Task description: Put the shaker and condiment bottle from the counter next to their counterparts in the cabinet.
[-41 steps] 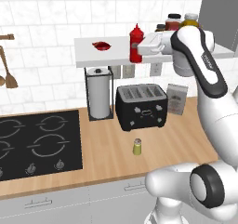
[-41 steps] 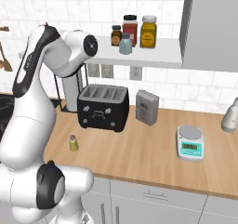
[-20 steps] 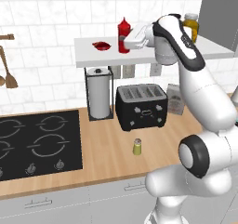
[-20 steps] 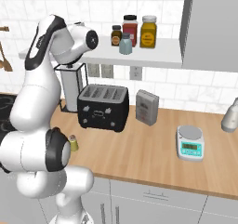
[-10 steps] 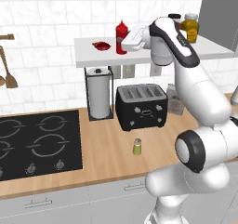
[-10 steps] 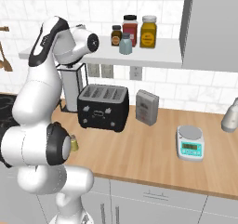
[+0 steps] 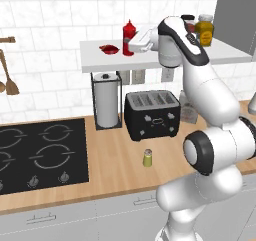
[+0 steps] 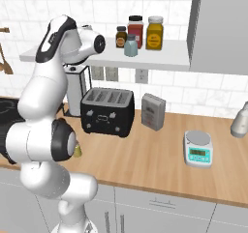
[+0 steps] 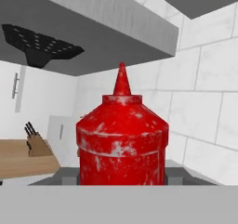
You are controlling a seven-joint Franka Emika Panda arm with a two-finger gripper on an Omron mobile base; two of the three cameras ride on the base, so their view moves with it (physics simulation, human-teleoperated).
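The red condiment bottle (image 7: 129, 36) stands upright at the cabinet shelf (image 7: 100, 61), just right of the small flat red item (image 7: 109, 48). My gripper (image 7: 132, 47) is shut on the bottle's lower body from the right. In the hand view the condiment bottle (image 9: 122, 144) sits close up, its nozzle pointing up, and the fingertips are hidden. The yellow-green shaker (image 7: 147, 158) stands on the counter (image 7: 115, 170) in front of the toaster; in the right base view the shaker (image 8: 77, 151) peeks from behind the arm. The pale blue shaker (image 8: 131, 47) stands further along the shelf.
A black toaster (image 7: 152, 116) and a paper towel holder (image 7: 106, 106) stand under the shelf. Several jars (image 7: 204, 30) crowd the shelf's right end. The black hob (image 7: 40, 152) lies at the left. A grey box (image 8: 153, 111) and a small scale (image 8: 197, 149) stand to the right.
The hand has carried the condiment bottle left along the shelf, closer to the flat red item. The shaker on the counter has not moved.
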